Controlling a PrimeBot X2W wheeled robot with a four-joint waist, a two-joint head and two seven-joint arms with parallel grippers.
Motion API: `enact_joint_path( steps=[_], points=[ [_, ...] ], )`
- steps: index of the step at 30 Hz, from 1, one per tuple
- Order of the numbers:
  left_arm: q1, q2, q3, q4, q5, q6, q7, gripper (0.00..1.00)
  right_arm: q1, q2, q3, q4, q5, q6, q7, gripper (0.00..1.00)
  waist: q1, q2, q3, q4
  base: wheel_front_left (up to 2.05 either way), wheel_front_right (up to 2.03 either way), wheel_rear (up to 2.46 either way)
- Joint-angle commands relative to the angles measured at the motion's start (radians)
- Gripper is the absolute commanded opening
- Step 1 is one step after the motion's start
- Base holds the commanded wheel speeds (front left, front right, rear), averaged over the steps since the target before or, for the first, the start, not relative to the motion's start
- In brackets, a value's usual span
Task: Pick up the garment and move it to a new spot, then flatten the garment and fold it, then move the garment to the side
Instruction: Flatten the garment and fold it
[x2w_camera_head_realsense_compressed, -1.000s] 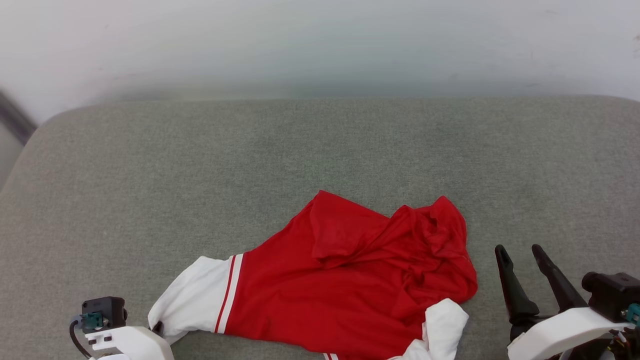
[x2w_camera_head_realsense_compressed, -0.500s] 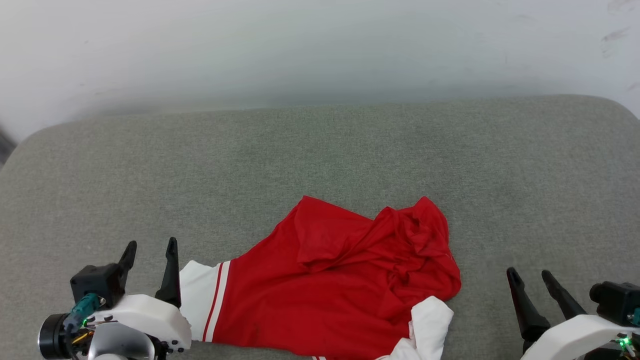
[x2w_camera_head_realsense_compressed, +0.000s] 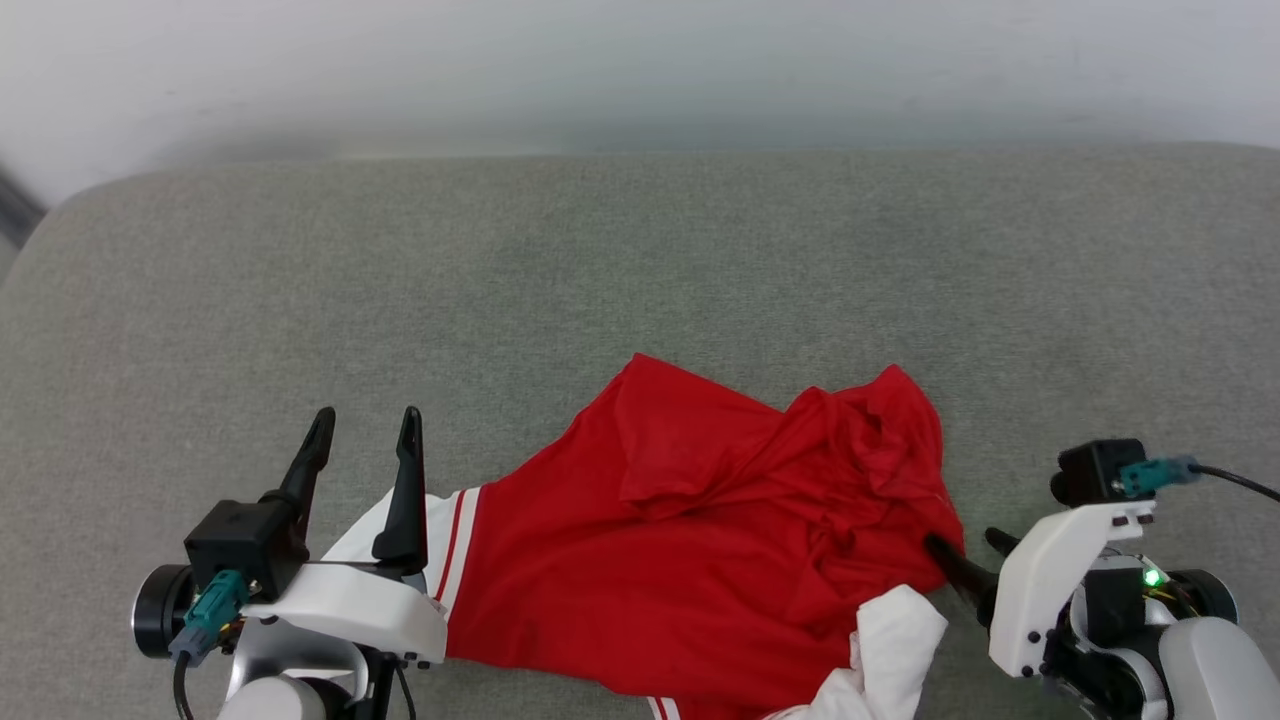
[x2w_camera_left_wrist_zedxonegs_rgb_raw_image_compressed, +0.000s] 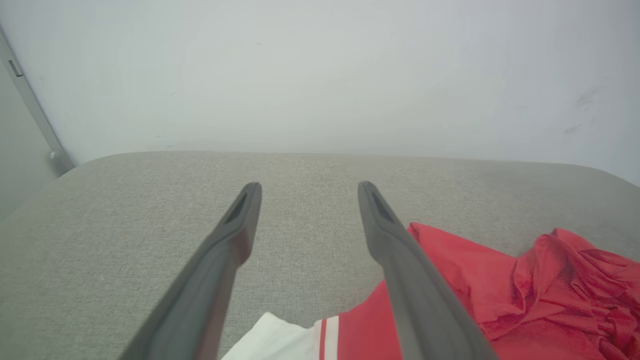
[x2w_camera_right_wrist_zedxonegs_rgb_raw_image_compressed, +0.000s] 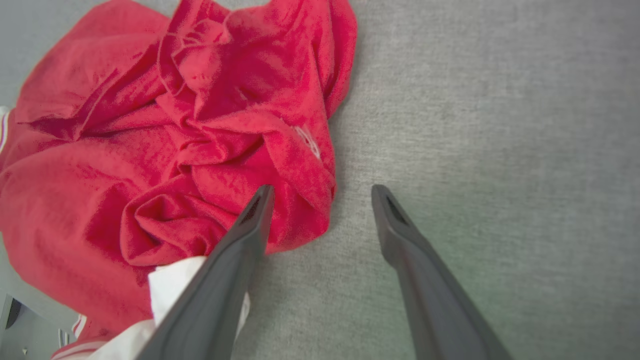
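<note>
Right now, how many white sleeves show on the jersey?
2. One sleeve at the jersey's left end, beside the left gripper; the other bunched at its near right corner, by the right gripper. Both partly hidden.

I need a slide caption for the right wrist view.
Open right end effector at the edge of the crumpled red-and-white jersey garment on a grey fabric-covered table.

A grey fabric-covered table (x2w_camera_head_realsense_compressed: 640, 260) with rounded far corners spans the foreground; a plain pale wall (x2w_camera_head_realsense_compressed: 640, 70) rises behind; a grey strip (x2w_camera_left_wrist_zedxonegs_rgb_raw_image_compressed: 29, 102) slants at left.
</note>
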Motion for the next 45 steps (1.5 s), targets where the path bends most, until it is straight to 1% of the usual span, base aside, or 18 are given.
enact_joint_path(
  steps=[1,3,7,8,9,10,14,18,22,27,31,35,37,38,39,40,42,45],
  points=[
    [-0.012,-0.004,0.0,0.0,0.001,-0.005,-0.005,1.0,-0.026,-0.009,0.016,0.015,0.017,0.0,0.02,1.0,0.0,0.0,0.028,0.026,0.0,0.0,0.0],
    [-0.022,-0.009,-0.003,0.007,-0.004,-0.009,-0.015,1.0,-0.056,-0.032,0.049,0.053,0.026,0.0,0.078,1.0,0.0,0.0,0.045,0.04,0.0,0.0,0.0],
    [-0.036,-0.019,-0.007,0.031,-0.01,-0.017,-0.033,1.0,-0.09,-0.046,0.083,0.136,0.051,-0.001,0.192,1.0,0.0,0.0,0.069,0.064,0.0,0.0,0.0],
    [-0.039,-0.021,-0.008,0.037,-0.012,-0.019,-0.038,1.0,-0.095,-0.047,0.087,0.152,0.054,-0.001,0.217,0.68,0.0,0.0,0.073,0.068,0.0,0.0,0.0],
    [-0.045,-0.024,-0.009,0.041,-0.013,-0.022,-0.042,1.0,-0.105,-0.05,0.095,0.161,0.054,-0.001,0.233,0.23,0.0,0.0,0.078,0.072,0.0,0.0,0.0],
    [-0.051,-0.026,-0.011,0.045,-0.015,-0.025,-0.047,1.0,-0.114,-0.049,0.096,0.167,0.058,-0.001,0.245,0.0,0.0,0.0,0.083,0.077,0.0,0.0,0.0],
    [-0.067,-0.033,-0.014,0.062,-0.017,-0.031,-0.058,1.0,-0.19,-0.068,0.105,0.151,0.049,0.0,0.242,0.0,0.0,0.0,0.098,0.09,0.0,0.0,0.0],
    [-0.087,-0.04,-0.02,0.075,-0.017,-0.036,-0.068,1.0,-0.306,-0.102,0.108,0.136,0.02,0.0,0.176,0.0,0.0,0.0,0.111,0.101,0.0,0.0,0.0],
    [-0.109,-0.047,-0.028,0.086,-0.02,-0.049,-0.077,1.0,-0.443,-0.119,0.124,0.158,-0.006,0.0,0.087,0.0,0.0,0.0,0.132,0.119,0.0,0.0,0.0],
    [-0.134,-0.058,-0.039,0.104,-0.025,-0.065,-0.088,1.0,-0.617,-0.141,0.156,0.228,-0.012,0.0,-0.035,0.0,0.0,0.0,0.16,0.147,0.0,0.0,0.0],
    [-0.15,-0.067,-0.041,0.116,-0.025,-0.072,-0.097,1.0,-0.731,-0.132,0.172,0.305,-0.005,0.0,-0.113,0.0,0.0,0.0,0.193,0.163,0.0,0.0,0.0],
    [-0.167,-0.074,-0.045,0.132,-0.026,-0.079,-0.104,1.0,-0.78,-0.118,0.198,0.406,-0.01,0.0,-0.173,0.0,0.0,0.0,0.215,0.174,0.0,0.0,0.0],
    [-0.171,-0.075,-0.046,0.137,-0.026,-0.081,-0.106,1.0,-0.781,-0.114,0.208,0.434,-0.004,0.0,-0.185,0.0,0.0,0.0,0.218,0.175,0.0,0.0,0.0],
    [-0.174,-0.076,-0.047,0.14,-0.026,-0.082,-0.108,1.0,-0.78,-0.11,0.214,0.463,0.003,0.0,-0.196,0.25,0.0,0.0,0.22,0.175,0.0,0.0,0.0],
    [-0.177,-0.077,-0.047,0.144,-0.026,-0.083,-0.109,1.0,-0.776,-0.108,0.221,0.489,0.012,0.0,-0.203,0.71,0.0,0.0,0.221,0.174,0.0,0.0,0.0],
    [-0.178,-0.077,-0.047,0.149,-0.026,-0.085,-0.11,1.0,-0.774,-0.107,0.229,0.51,0.016,0.0,-0.216,1.0,0.0,0.0,0.222,0.172,0.0,0.0,0.0],
    [-0.179,-0.076,-0.045,0.159,-0.026,-0.086,-0.111,1.0,-0.769,-0.105,0.25,0.546,0.03,0.0,-0.249,1.0,0.0,0.0,0.217,0.164,0.0,0.0,0.0],
    [-0.173,-0.068,-0.045,0.171,-0.022,-0.083,-0.114,1.0,-0.753,-0.107,0.272,0.568,0.044,0.0,-0.339,1.0,0.0,0.0,0.193,0.146,0.0,0.0,0.0]
  ],
)
